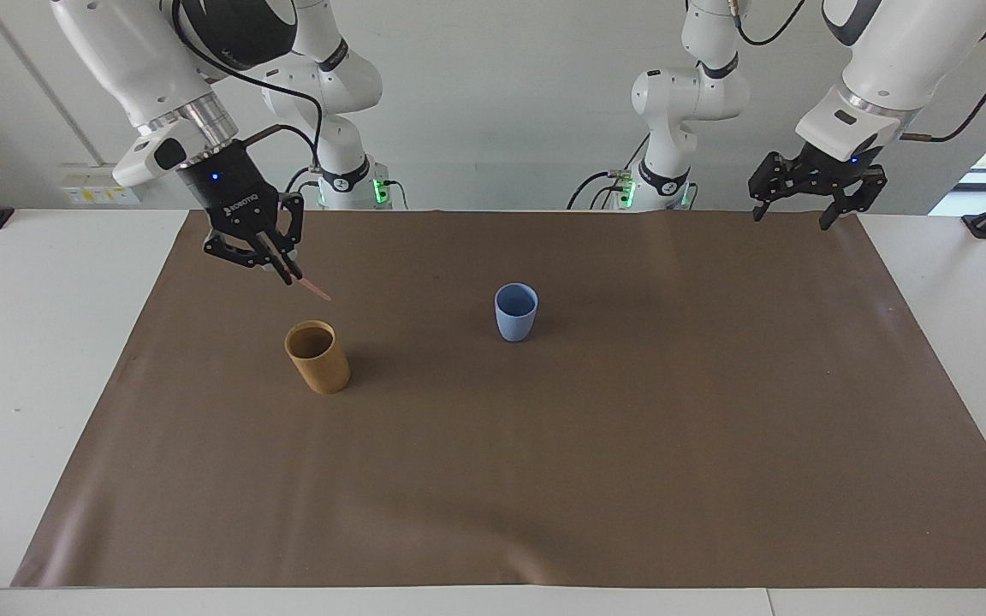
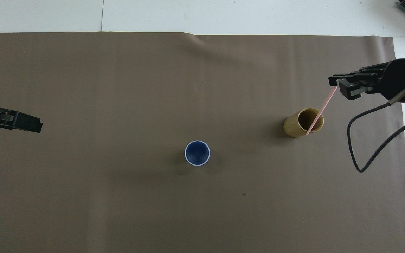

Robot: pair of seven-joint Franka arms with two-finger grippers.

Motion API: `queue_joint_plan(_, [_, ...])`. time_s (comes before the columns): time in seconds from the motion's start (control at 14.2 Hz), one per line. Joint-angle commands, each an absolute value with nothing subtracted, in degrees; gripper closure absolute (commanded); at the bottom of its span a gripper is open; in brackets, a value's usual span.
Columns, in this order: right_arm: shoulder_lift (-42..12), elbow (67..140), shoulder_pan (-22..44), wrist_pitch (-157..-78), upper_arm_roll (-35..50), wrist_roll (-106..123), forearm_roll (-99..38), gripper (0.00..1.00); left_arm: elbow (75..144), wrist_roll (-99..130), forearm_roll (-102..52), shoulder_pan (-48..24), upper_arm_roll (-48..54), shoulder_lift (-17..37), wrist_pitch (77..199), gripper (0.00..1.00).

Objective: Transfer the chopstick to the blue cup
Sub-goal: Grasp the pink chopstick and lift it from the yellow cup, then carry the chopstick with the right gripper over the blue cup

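Above the tan-brown cylindrical cup (image 1: 317,357) (image 2: 303,122), clear of its rim, the thin pink chopstick (image 1: 313,289) (image 2: 321,110) hangs in the air, clamped at its upper end by the right gripper (image 1: 285,275) (image 2: 338,85). The stick slants downward from the fingertips, its free lower end pointing toward the middle of the table in the facing view; in the overhead view that end overlaps the cup's mouth, but the facing view shows it raised well above the cup and touching nothing. The right gripper's 2 fingertips are pressed together on the stick while its outer links splay to the sides.

The small light-blue smooth cup (image 1: 516,311) (image 2: 197,153) stands upright near the middle of the brown mat (image 1: 544,479) (image 2: 118,88), well apart from the tan-brown cup, which stands toward the right arm's end of the table and slightly farther from the robots. Both cups appear to hold nothing.

The left gripper (image 1: 797,216) (image 2: 30,123) waits in the air over the mat's edge at the left arm's end, its jaws spread wide with nothing between them. A white table (image 1: 31,359) (image 2: 223,15) shows around the mat.
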State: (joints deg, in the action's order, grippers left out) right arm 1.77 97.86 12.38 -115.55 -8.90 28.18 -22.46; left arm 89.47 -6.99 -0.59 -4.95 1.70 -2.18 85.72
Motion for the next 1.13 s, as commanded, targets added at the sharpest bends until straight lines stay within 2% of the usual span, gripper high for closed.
queue_joint_plan(0.0, [0.8,96.3,16.2,-117.0,-6.9,20.2,-22.7,1.00,90.7,-6.8,0.5,-4.3,2.2,-3.4,85.4,0.00])
queue_joint_plan(0.14, [0.9,96.3,23.3,-120.3,-6.9,9.0,-15.3,1.00,90.7,-6.8,0.5,-4.4,2.2,-3.4,85.5,0.00])
queue_joint_plan(0.49, [-1.5,96.3,32.6,-126.4,-6.5,-3.8,-10.8,1.00,90.7,-6.8,0.5,-4.3,2.2,-3.4,85.4,0.00])
queue_joint_plan(0.85, [-5.0,96.4,37.9,-131.8,-6.5,-11.2,-5.2,1.00,90.7,-6.8,0.5,-4.3,2.2,-3.4,85.5,0.00])
queue_joint_plan(1.06, [-6.1,97.0,38.6,-133.0,-6.5,-12.6,-4.1,1.00,90.7,-6.8,0.5,-4.3,2.2,-3.4,85.5,0.00])
